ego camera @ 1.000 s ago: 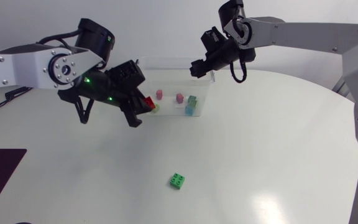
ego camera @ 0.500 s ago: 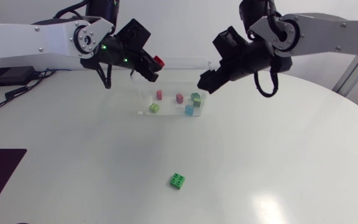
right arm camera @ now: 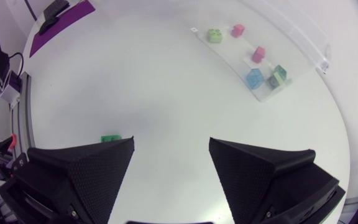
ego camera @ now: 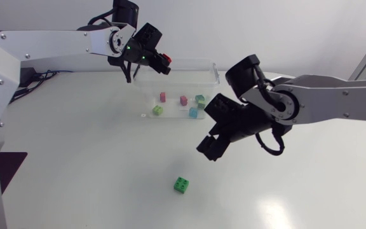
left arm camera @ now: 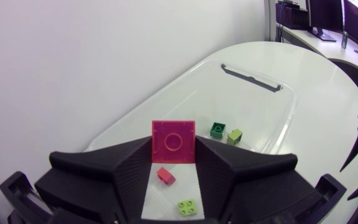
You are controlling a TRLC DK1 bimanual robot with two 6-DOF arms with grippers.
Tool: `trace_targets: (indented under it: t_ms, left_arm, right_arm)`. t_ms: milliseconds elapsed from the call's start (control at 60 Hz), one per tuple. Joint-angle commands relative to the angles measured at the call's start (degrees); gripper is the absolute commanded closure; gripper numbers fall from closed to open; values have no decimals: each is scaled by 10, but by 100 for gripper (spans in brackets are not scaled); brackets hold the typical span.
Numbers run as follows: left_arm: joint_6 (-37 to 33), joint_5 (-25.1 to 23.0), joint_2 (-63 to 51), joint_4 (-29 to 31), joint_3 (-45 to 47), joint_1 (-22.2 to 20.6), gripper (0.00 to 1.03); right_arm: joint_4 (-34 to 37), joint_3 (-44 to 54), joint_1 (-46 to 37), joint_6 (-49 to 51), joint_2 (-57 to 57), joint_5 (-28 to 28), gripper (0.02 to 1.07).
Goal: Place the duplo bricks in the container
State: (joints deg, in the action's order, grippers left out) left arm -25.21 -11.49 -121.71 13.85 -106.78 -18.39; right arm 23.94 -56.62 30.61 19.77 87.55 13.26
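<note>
Left gripper point(ego camera: 159, 59), clamped on a red brick point(ego camera: 165, 62), has lifted from the near-left side of the container point(ego camera: 210, 70) to above its rear-left corner, likely ready to drop it. Right gripper point(ego camera: 210, 147), fingers apart and empty, has swung from over the container toward the green brick point(ego camera: 182, 184), the only one loose on the surface point(ego camera: 310, 184)

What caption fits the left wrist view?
Left gripper holds a red brick over the clear container, other bricks lying inside.
</note>
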Motion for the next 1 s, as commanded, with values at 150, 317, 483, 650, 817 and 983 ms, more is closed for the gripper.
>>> trace_targets:
  t_ms: [150,317,483,650,817,983]
  left_arm:
    - [17,9,-23,24,-40,2,5]
    - [16,8,10,47,-20,11,5]
    - [12,8,79,49,52,23,5]
    - [8,8,150,49,127,30,5]
    - [-1,3,197,56,170,35,5]
    - [-9,-1,240,61,213,41,5]
  right_arm:
    - [-9,14,52,-13,35,-16,20]
    - [-10,13,86,-28,66,-44,20]
    - [-1,11,118,-41,86,-68,20]
    - [14,5,139,-53,110,-81,20]
    - [23,-8,154,-63,134,-89,20]
    - [37,-22,162,-65,153,-89,20]
